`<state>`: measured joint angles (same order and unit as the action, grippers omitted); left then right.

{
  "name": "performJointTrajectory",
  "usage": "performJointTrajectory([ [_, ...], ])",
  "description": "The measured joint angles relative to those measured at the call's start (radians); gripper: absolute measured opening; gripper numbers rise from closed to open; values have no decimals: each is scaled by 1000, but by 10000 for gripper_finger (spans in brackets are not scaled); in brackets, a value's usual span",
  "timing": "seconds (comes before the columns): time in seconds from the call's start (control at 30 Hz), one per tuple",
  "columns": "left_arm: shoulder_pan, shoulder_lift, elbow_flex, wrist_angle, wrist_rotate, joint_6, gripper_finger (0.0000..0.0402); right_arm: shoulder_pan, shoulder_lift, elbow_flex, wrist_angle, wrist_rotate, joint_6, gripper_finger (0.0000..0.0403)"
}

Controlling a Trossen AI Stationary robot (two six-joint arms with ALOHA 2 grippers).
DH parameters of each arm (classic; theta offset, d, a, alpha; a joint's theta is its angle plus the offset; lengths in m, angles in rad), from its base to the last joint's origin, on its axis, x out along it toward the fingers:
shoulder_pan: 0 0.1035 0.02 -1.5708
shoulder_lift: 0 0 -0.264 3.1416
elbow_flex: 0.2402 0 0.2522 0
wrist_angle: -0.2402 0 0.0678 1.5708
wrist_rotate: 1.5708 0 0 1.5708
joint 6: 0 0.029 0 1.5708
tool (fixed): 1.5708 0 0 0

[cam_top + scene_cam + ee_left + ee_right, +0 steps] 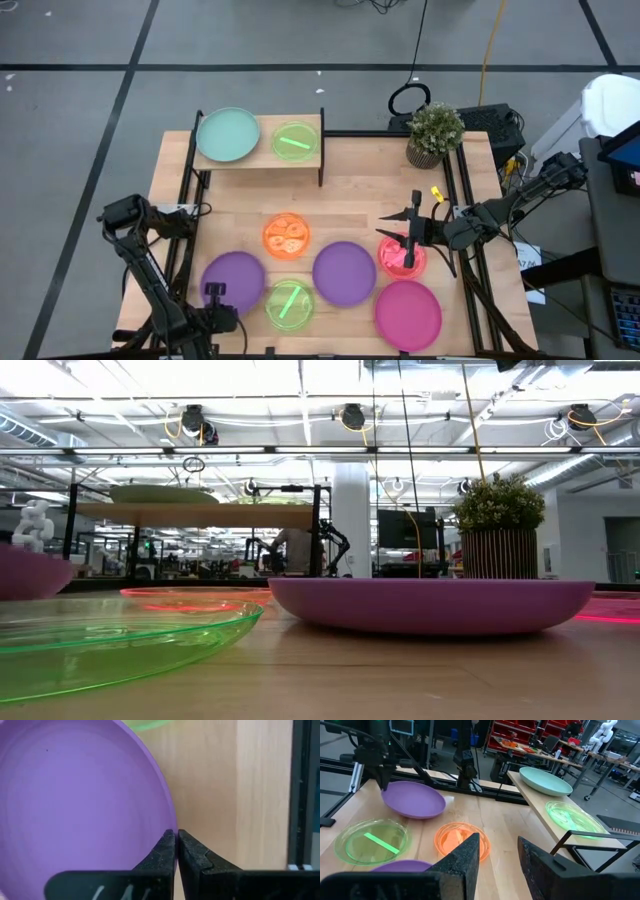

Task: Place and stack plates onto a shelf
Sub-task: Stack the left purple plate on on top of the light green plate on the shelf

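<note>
A purple plate (238,278) sits at the table's near left, and my left gripper (214,291) is shut on its rim. It shows again in the right wrist view, purple plate (415,800). My right gripper (411,238) hangs open over a red-pink plate (400,256) at the right, touching nothing. The shelf (262,158) stands at the far left; on it lie a pale teal plate (227,134) and a green plate (295,140). An orange plate (286,235), a green plate (290,303), a second purple plate (344,272) and a magenta plate (408,313) lie flat on the table. My left gripper (176,837) pinches the purple plate's rim (169,826) between its two fingers, on the plate's near-left side. The fingers come from above, pointing steeply down. The plate sits tilted, its held side raised (385,790); whether the opposite edge still rests on the table I cannot tell.
A potted plant (434,135) stands at the far right, beside the right frame rail. Black frame rails (470,230) run along the table's left and right sides. Bare wood (350,195) lies between the shelf and the plates.
</note>
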<state>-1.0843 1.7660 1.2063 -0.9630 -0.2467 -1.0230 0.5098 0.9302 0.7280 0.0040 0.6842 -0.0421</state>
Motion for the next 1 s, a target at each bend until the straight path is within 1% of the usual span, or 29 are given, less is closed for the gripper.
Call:
performJointTrajectory([
  [0.3, 52, 0, 104, -215, -30, 73, 7, 0, 0, 0, 0, 0, 3, 118],
  [0.43, 74, -1, 153, -284, -64, 134, 7, 0, 0, 0, 0, 0, 3, 118],
  [0.57, 107, -1, 197, -320, -102, 200, 7, 0, 0, 0, 0, 0, 3, 118],
  [0.8, 187, -1, 253, -377, -132, 322, 7, 0, 0, 0, -1, -3, 3, 118],
  [1.0, 265, -27, 271, -375, -170, 440, 7, 0, 0, 0, -2, -5, 15, 118],
])
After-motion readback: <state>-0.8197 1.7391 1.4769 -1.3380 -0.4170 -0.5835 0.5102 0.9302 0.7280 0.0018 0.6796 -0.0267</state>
